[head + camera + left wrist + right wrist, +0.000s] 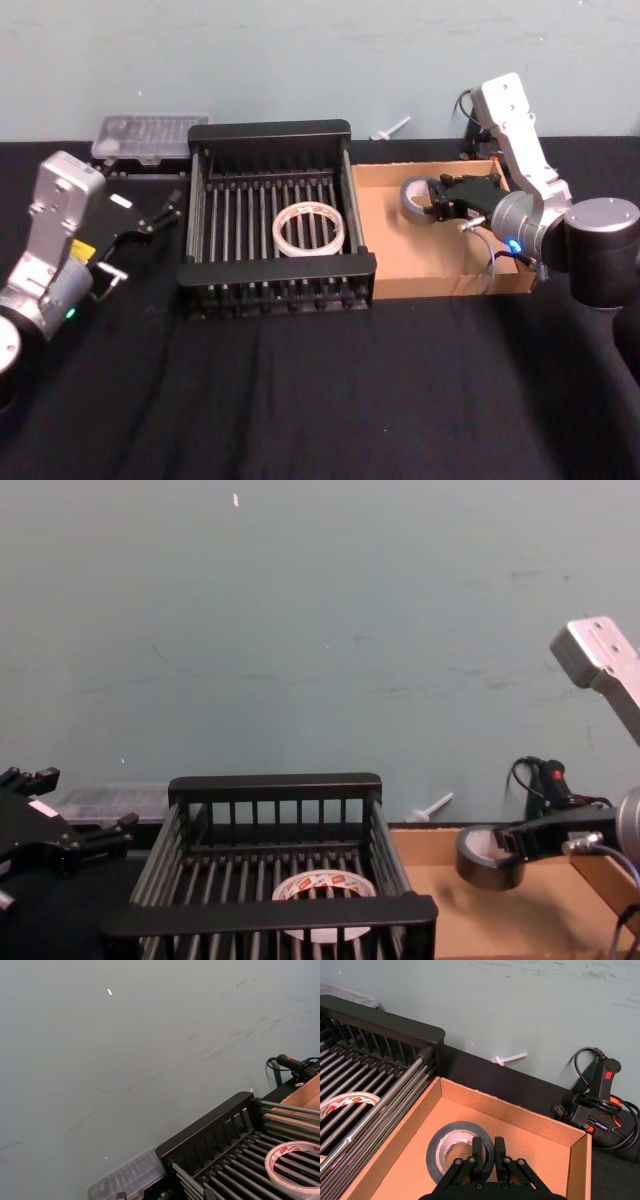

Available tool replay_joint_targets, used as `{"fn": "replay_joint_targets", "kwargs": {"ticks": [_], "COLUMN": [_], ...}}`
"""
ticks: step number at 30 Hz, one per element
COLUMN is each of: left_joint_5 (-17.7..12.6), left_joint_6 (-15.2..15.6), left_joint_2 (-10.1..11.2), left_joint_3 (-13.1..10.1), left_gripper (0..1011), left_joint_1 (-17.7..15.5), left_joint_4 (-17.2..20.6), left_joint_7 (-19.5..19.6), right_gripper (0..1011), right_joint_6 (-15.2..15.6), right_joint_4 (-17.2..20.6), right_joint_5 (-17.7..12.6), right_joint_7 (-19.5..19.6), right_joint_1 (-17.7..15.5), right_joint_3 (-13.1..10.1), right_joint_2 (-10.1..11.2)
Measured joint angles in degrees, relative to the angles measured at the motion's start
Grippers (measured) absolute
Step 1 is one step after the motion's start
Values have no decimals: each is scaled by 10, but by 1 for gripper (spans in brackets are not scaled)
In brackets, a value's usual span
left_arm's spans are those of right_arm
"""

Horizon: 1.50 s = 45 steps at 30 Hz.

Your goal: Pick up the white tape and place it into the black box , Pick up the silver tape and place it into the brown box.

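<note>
A black cloth-covered table [300, 400] runs up to a pale grey-green wall [320, 630]. Along the back edge sit a clear plastic case [150, 136], a small white knotted piece [509, 1058] and a corded black power tool [600, 1105] behind the right corner of the brown box [395, 265].

The black box [275, 272] and the brown box stand side by side, touching along one wall; the front half of the table is bare cloth.

The white tape [311, 228] lies flat on the black box's barred floor, right of centre.

The right gripper [437, 200] reaches over the brown box from its right side, its jaws clamped on the rim of the silver tape [414, 195]. In the chest view the roll hangs tilted, clear of the tray floor, above the box's back left part.

The left gripper [172, 206] sits left of the black box, above the cloth, its jaws apart.
</note>
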<state>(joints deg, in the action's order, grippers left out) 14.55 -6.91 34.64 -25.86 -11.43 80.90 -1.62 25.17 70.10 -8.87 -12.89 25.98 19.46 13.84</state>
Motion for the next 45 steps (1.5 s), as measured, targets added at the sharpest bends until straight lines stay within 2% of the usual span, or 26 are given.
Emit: {"fn": "replay_joint_targets", "kwargs": {"ticks": [7, 12, 15, 16, 21, 22, 26, 27, 32, 35, 45], "left_joint_5": [0, 0, 0, 0, 0, 0, 0, 0, 0, 0, 0], "left_joint_6": [0, 0, 0, 0, 0, 0, 0, 0, 0, 0, 0], "left_joint_2": [0, 0, 0, 0, 0, 0, 0, 0, 0, 0, 0], "left_joint_3": [0, 0, 0, 0, 0, 0, 0, 0, 0, 0, 0], "left_gripper": [1002, 1001, 1001, 1001, 1001, 1001, 1002, 1002, 1002, 1002, 1001], "left_joint_1": [0, 0, 0, 0, 0, 0, 0, 0, 0, 0, 0], "left_joint_4": [0, 0, 0, 0, 0, 0, 0, 0, 0, 0, 0], "left_joint_7": [0, 0, 0, 0, 0, 0, 0, 0, 0, 0, 0], "right_gripper": [168, 338, 392, 453, 615, 615, 772, 772, 944, 1002, 1003], "right_joint_6": [-1, -1, -2, -2, -2, -2, -2, -2, -3, -3, -9], "right_joint_4": [2, 2, 3, 3, 3, 3, 3, 3, 4, 4, 14], "right_joint_5": [-2, -2, -3, -3, -3, -3, -4, -4, -4, -4, -3], "right_joint_7": [0, 0, -1, -1, -1, -1, -1, -1, -1, -1, -3], "right_joint_1": [-1, -1, -1, -1, -1, -1, -1, -1, -1, -1, -8], "right_joint_3": [0, -1, -1, -1, -1, -1, -1, -1, -1, -1, -7], "right_joint_2": [1, 1, 1, 1, 1, 1, 2, 2, 2, 2, 1]}}
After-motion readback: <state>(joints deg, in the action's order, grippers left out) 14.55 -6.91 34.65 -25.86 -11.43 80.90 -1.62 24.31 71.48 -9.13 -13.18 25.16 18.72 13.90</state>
